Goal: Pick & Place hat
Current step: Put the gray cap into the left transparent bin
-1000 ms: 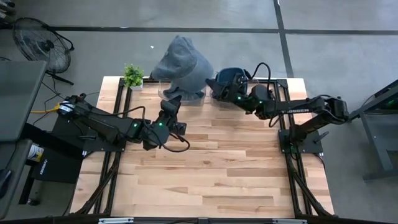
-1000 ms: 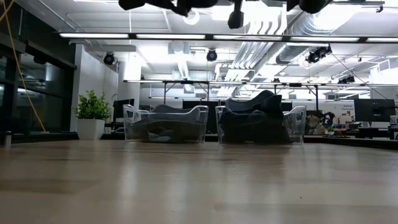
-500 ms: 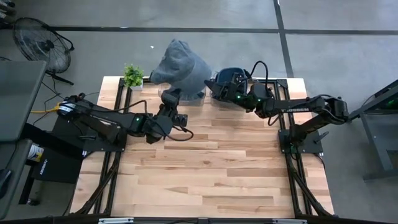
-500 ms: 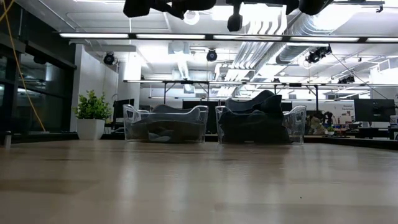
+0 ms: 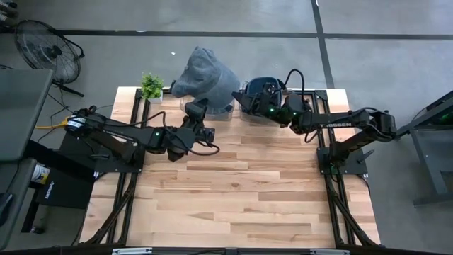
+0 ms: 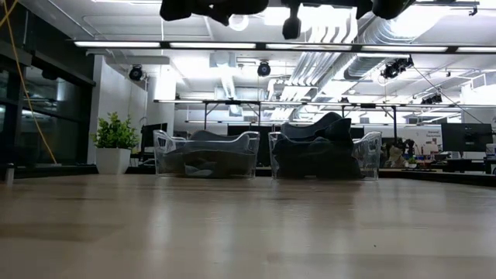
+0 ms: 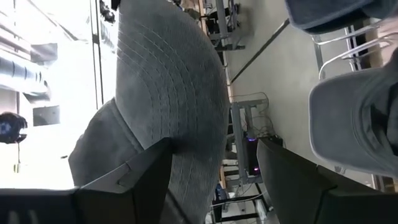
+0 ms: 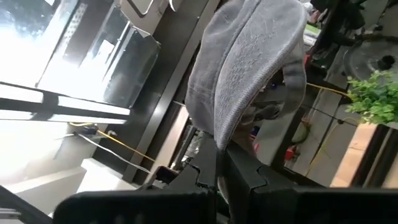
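A grey hat [image 5: 205,74] hangs in the air over the clear bin [image 5: 212,112] at the table's far edge. My right gripper [image 5: 242,98] is shut on it and shows in the right wrist view [image 8: 221,154] with the hat [image 8: 249,68] rising from it. My left gripper [image 5: 195,113] is open just near of the hat. In the left wrist view [image 7: 214,180] its fingers stand on either side of the stitched brim [image 7: 174,87]. Both grippers are cut off at the top of the low view. My right gripper pinches the grey hat's edge [image 8: 219,138] between its two shut fingers, coming level from the table's right. The hat is lifted clear and stands out beyond the fingers. My left gripper has the brim close against one finger [image 7: 134,177]; whether it touches, I cannot tell.
Two clear bins stand at the far edge: one with grey hats [image 6: 205,155], one with dark blue hats [image 6: 325,151] [image 5: 263,88]. A small potted plant [image 5: 151,86] sits at the far left corner. Bare wooden tabletop [image 5: 233,191] lies near of the arms.
My left gripper has moved toward the table's far edge and come up to the hanging hat, with the brim now between its fingers. The right gripper has kept its hold on the hat, which stays lifted over the bin.
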{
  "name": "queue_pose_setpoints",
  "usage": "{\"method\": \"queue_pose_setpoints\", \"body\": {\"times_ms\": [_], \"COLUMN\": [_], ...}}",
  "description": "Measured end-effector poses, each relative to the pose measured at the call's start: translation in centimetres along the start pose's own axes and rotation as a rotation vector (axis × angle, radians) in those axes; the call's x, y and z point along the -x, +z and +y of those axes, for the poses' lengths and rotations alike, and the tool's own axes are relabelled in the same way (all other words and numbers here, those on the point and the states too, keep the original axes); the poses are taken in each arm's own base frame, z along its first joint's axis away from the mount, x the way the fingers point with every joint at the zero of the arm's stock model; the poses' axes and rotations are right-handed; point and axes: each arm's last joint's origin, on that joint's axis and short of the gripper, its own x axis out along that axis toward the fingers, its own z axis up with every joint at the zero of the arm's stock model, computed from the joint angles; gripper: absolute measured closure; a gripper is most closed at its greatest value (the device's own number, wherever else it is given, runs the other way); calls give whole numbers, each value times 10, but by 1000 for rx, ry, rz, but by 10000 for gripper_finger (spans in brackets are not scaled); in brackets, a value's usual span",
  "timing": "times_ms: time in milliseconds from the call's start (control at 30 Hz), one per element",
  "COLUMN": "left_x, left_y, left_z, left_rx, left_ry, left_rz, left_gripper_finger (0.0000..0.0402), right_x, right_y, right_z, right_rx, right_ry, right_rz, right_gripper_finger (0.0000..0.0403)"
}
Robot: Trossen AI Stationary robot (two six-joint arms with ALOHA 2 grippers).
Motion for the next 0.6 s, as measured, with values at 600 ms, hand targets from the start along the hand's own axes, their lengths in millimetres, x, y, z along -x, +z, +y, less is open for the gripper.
{"method": "queue_pose_setpoints", "body": {"times_ms": [600], "left_x": [-10], "left_y": [0], "left_z": [16], "left_rx": [62], "left_ry": [44], "left_rz": [-31], "left_gripper_finger": [170], "right_x": [0], "right_y": [-4], "right_z": [1], "right_rx": [-102], "right_ry": [10], "right_rz": [34], "right_gripper_finger": [400]}}
